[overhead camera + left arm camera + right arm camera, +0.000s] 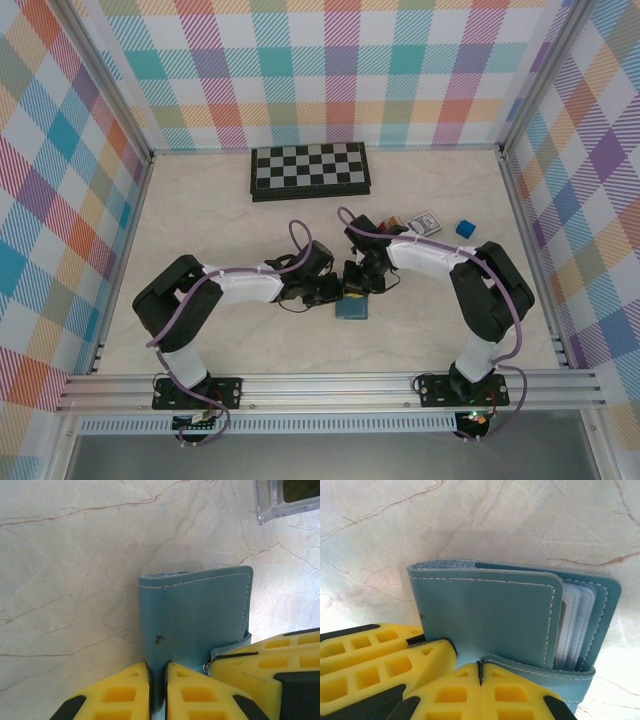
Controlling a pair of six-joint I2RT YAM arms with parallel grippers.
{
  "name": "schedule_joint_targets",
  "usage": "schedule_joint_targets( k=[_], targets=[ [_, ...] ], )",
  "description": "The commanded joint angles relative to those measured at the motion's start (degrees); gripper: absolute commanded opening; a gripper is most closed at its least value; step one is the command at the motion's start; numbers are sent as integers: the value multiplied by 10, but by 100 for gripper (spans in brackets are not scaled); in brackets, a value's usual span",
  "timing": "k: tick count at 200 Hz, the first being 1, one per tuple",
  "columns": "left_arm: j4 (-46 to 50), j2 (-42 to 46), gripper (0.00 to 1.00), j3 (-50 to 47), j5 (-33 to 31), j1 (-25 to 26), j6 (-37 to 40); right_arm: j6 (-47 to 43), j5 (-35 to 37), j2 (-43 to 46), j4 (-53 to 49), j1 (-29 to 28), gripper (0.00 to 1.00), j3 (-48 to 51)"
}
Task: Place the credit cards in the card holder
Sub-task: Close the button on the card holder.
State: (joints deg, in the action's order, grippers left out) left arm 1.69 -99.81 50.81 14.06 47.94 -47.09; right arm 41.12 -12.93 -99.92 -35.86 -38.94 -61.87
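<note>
left wrist view: i count one card holder (200, 610), mid-worktop (65, 555) between my two arms: teal grained leather, white stitching, rounded corners, a small dark mark on the cover. my left fingers (158, 687), yellow and grid-pocketed, pinch its cover edge. my right fingers (480, 677) are pressed together at its lower flap. several clear sleeves (572, 625) show inside in the right wrist view.

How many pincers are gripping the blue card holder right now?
2. The left pincer pinches one cover edge of the card holder. The right pincer, close beside it, is shut on another flap of it.
</note>
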Motion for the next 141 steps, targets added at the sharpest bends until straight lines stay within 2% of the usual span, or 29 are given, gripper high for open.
schedule_joint_targets(
  k=[1, 72, 89, 111, 132, 141],
  targets=[
    [10, -13, 12, -1, 10, 15, -1, -6, -10, -25, -2, -3, 0, 11],
    [8, -9, 12, -3, 9, 15, -4, 29, 13, -7, 49, -4, 0, 109],
    [6, 0, 13, -7, 8, 15, -1, 20, 11, 15, 61, -4, 0, 105],
    [9, 36, 20, -12, -14, 15, 5, -10, 17, 81, 54, -4, 13, 62],
    [41, 100, 31, -15, -71, 15, 23, -32, 99, 175, 31, 1, 43, 38],
    [67, 132, 39, -15, -109, 15, 35, -45, 175, 215, 6, 3, 58, 32]
  ],
)
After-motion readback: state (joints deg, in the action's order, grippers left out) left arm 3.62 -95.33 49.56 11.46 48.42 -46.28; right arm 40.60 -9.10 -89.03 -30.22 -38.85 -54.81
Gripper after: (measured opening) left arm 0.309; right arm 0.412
